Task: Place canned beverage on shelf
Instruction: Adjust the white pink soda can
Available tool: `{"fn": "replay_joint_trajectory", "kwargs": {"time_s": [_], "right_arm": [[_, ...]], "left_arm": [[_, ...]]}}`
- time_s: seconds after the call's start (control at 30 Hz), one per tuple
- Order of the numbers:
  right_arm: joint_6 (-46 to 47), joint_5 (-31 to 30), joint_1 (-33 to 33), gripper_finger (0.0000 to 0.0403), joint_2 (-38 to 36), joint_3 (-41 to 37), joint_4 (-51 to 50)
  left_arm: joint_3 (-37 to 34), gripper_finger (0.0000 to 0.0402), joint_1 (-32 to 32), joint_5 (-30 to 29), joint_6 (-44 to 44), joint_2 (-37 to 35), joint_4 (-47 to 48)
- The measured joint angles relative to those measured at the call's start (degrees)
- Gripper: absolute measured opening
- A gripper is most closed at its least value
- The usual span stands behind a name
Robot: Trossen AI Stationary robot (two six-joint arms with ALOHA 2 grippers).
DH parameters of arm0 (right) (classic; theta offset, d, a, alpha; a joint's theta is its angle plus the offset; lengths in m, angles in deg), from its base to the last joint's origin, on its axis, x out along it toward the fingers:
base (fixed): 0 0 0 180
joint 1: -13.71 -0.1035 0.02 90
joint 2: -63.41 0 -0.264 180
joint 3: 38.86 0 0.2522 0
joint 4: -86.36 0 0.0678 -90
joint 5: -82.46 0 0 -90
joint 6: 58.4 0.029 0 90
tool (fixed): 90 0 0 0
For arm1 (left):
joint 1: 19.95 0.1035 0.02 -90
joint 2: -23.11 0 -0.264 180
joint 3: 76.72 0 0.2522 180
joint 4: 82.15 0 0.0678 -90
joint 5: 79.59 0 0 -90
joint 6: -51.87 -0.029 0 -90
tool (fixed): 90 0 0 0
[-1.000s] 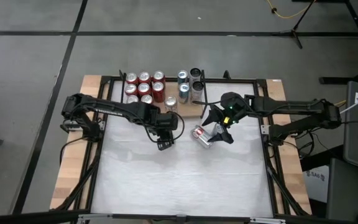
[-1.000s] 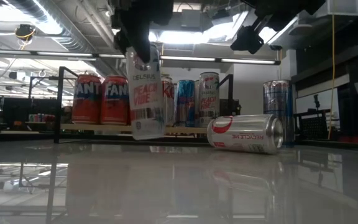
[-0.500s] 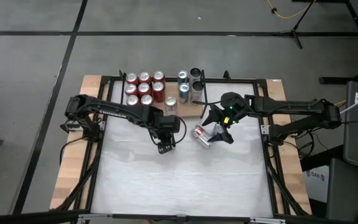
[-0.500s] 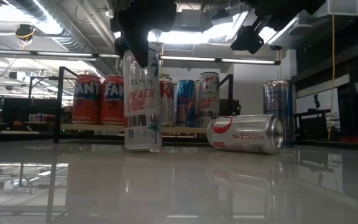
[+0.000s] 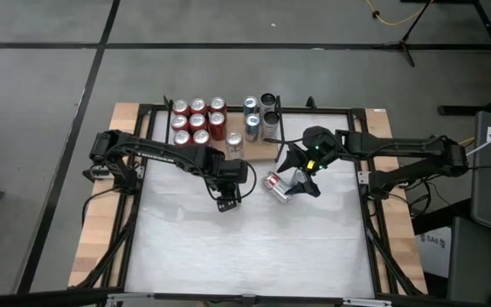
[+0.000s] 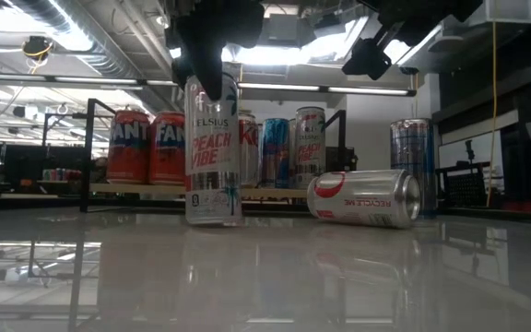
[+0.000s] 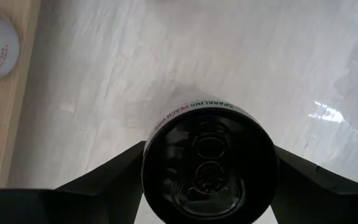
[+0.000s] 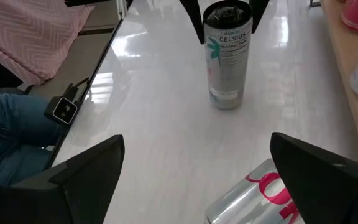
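A tall white Celsius can [image 6: 214, 152] stands upright on the whitish table, also seen in the right wrist view [image 8: 227, 53]. My left gripper [image 5: 227, 194] is over it, part open around its top. A red-and-silver can [image 5: 277, 186] lies on its side on the table [image 6: 367, 198]. My right gripper [image 5: 303, 182] hangs open just above and to the right of that can, touching nothing. The wooden shelf [image 5: 261, 153] at the far edge carries red Fanta cans [image 5: 199, 119] and silver cans [image 5: 259, 115]. My left gripper no longer pinches the Celsius can's upper wall, just below the rim [image 7: 166, 121], between its two fingers [image 8: 194, 22], one on each side. The fingers come from above, pointing down. The can stands upright with its bottom on the table [image 6: 214, 221].
The shelf's black rails [image 6: 88, 152] stand behind both cans. A tall silver-blue can [image 6: 415, 166] stands at the far right. A person's legs in jeans [image 8: 11, 143] show beyond the table's edge. Open tabletop [image 5: 254, 247] lies toward the near side.
My left gripper has gone down with the Celsius can. The can was tilted and lifted clear a second ago; it now stands upright with its bottom on the table. The right gripper and the lying can have kept still.
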State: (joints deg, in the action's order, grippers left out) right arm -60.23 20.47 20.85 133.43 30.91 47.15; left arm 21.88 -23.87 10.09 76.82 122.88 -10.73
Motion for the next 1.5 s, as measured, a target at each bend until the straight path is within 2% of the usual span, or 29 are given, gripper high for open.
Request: {"fn": "replay_joint_trajectory", "kwargs": {"time_s": [0.37, 0.8, 1.2, 1.5], "right_arm": [[-0.02, 0.0, 0.0, 0.0392, 0.02, 0.02, 0.0], [-0.02, 0.0, 0.0, 0.0392, 0.04, 0.02, 0.0], [-0.04, 0.0, 0.0, 0.0392, 0.04, 0.02, 0.0], [-0.06, 0.0, -0.02, 0.0392, 0.04, 0.02, 0.01]], "left_arm": [[0.0, 0.0276, 0.0, 0.42, 0.11, 0.0, 0.06], [0.0, 0.0342, 0.0, 2.4, 0.46, 0.0, -0.43], [0.1, 0.0345, 0.04, 3.42, 0.5, -0.41, -0.22], [6.99, 0.0345, 0.04, 3.18, -0.43, -0.55, 2.78]]}}
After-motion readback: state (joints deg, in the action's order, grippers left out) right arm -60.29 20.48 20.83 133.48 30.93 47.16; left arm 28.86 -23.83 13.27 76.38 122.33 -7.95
